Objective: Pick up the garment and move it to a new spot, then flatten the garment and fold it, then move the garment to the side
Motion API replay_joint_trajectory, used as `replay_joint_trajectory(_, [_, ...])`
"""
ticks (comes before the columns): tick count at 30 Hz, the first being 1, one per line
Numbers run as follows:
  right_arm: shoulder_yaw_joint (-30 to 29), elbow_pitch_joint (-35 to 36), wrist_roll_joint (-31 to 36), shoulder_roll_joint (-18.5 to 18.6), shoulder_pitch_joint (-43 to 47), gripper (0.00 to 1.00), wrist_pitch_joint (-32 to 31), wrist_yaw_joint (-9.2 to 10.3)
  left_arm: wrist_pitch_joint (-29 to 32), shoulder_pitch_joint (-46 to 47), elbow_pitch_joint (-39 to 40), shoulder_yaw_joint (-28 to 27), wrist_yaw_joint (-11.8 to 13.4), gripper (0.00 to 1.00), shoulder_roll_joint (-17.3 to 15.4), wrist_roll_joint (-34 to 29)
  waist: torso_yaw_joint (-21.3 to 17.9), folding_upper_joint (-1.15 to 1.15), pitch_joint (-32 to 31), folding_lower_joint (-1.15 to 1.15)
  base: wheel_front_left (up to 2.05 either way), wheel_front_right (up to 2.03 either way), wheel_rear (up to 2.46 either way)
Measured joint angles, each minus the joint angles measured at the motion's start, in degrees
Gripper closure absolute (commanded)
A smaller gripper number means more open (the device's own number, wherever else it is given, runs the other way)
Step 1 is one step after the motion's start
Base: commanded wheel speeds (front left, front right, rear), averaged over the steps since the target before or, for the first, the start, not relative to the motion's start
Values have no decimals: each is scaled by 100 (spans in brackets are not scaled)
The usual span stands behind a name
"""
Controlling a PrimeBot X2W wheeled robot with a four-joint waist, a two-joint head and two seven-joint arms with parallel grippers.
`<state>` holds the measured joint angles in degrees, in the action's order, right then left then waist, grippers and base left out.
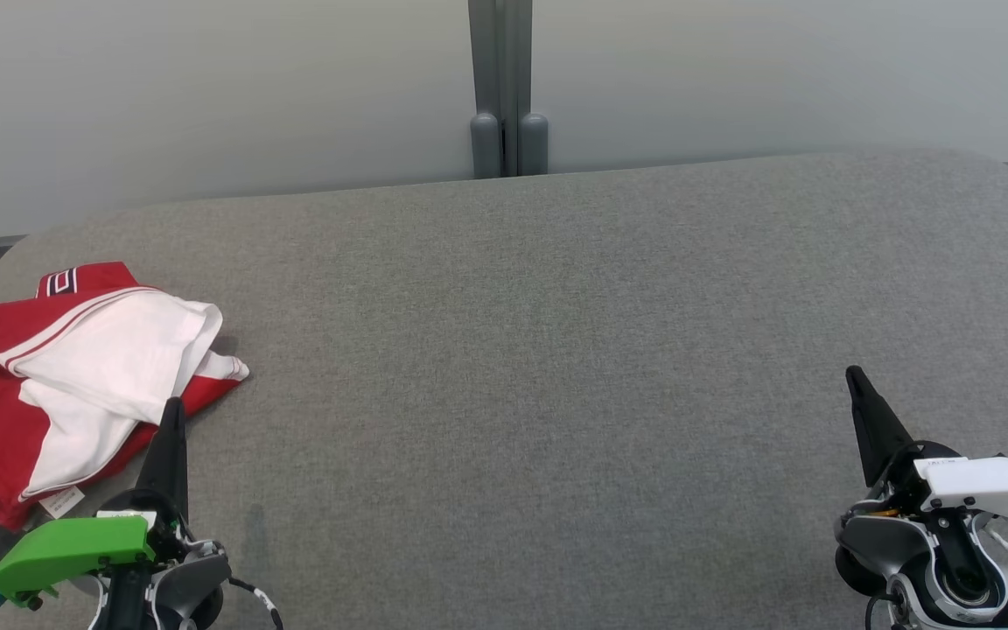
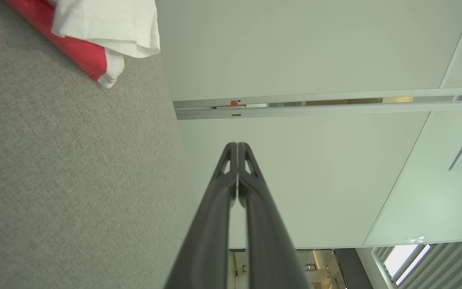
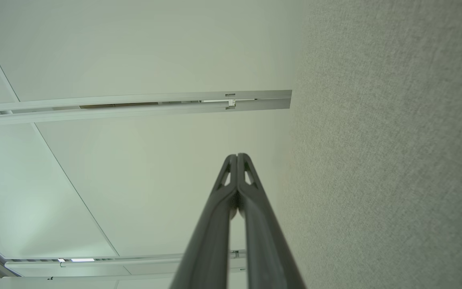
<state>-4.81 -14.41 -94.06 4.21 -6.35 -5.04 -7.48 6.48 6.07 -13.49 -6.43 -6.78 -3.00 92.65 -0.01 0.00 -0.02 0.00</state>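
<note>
Grey woven table (image 1: 556, 350), rounded corners. Crumpled red-and-white garment (image 1: 75, 367), soft folds, lies at its left end near my left gripper (image 1: 173, 409). My right gripper (image 1: 854, 376) sits well apart. Both point forward, tapered dark fingers pressed together, empty

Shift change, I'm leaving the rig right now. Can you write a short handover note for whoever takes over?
Left pincer: shut, empty, near the garment, not touching it.
Right pincer: shut, empty, over bare grey surface.
Garment: red and white, bunched at the surface's left edge.
Done: nothing evident; garment is neither flat nor folded.
Left to do: pick up, move, flatten, fold, set aside.
</note>
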Motion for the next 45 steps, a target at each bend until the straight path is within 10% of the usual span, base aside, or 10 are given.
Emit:
replay_joint_trajectory(29, [-8,0,2,-4,-1,100,-18,0,0,1,0,-3,0,100,1,-1,0,0,0,0,0,0,0])
replay_joint_trajectory(30, [-8,0,2,-5,-1,0,-18,0,0,1,0,-3,0,0,1,-1,0,0,0,0,0,0,0])
replay_joint_trajectory(45, [226,-230,162,-76,259,0,249,12,-294,-230,-153,192,0,0,64,-441,-11,0,-35,0,0,0,0])
